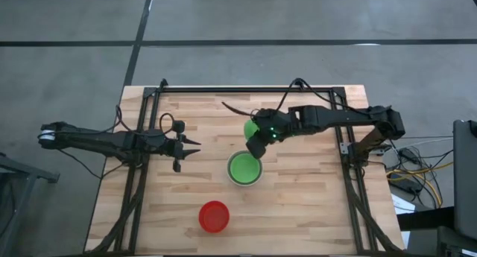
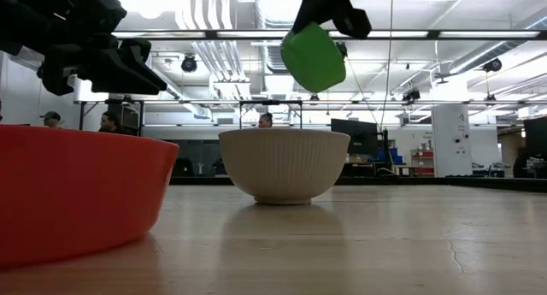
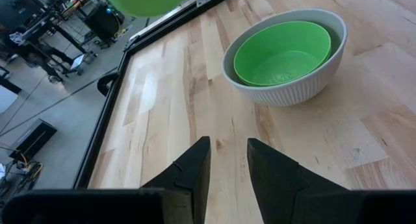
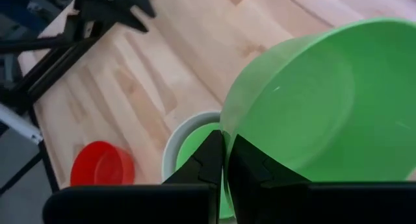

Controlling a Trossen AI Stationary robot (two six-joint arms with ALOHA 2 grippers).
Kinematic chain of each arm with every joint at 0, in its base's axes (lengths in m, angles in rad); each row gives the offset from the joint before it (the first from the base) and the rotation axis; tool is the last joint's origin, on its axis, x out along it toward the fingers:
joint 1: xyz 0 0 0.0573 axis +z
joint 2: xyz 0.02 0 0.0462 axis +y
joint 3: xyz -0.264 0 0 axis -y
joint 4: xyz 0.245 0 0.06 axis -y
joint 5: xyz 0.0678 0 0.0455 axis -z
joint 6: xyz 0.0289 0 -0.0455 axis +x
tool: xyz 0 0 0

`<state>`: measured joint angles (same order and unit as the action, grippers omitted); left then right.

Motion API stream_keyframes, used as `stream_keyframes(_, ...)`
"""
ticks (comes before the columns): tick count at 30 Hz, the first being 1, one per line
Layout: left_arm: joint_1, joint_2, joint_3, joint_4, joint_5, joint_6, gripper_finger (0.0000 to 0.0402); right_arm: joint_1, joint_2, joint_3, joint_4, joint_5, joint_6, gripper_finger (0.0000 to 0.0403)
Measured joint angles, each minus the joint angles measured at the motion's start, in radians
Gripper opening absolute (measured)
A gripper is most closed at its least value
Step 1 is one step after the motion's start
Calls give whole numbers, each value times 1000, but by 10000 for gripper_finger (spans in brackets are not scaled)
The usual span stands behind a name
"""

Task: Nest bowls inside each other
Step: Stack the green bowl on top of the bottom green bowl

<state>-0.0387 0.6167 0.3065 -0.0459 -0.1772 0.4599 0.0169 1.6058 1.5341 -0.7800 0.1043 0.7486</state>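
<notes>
1. Red bowl [image 2: 73,188]: it sits closest to you in the low view, smooth glossy plastic, round, empty, standing alone near the table's front edge and well apart from the others.
2. Off-white bowl [image 3: 305,87]: you see a ribbed outer wall and a plain rounded rim; it stands upright mid-table.
3. Nested green bowl [image 3: 283,52]: smooth bright green plastic, seated inside the off-white bowl with its rim just below the outer rim.
4. Lifted green bowl [image 2: 314,57]: same smooth green, tilted, hanging in the air above and just behind the off-white bowl, clear of the table.
5. Right gripper [image 4: 225,160]: its dark fingers are clamped on the rim of the lifted green bowl, one inside the wall and one outside.
6. Left gripper [image 3: 227,162]: you find it hovering over bare wood to the left of the off-white bowl, fingers slightly apart, holding nothing.
7. Table [image 1: 298,212]: pale planked wood with visible grain, bounded by a black metal frame.
</notes>
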Motion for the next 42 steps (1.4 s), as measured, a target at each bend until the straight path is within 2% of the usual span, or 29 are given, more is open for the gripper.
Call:
stream_keyframes(15,0,0,0,0,0,0,108,103,0,0,9,-11,9,11)
stream_keyframes(42,0,4,0,-4,0,0,108,125,142,-1,54,-114,0,11)
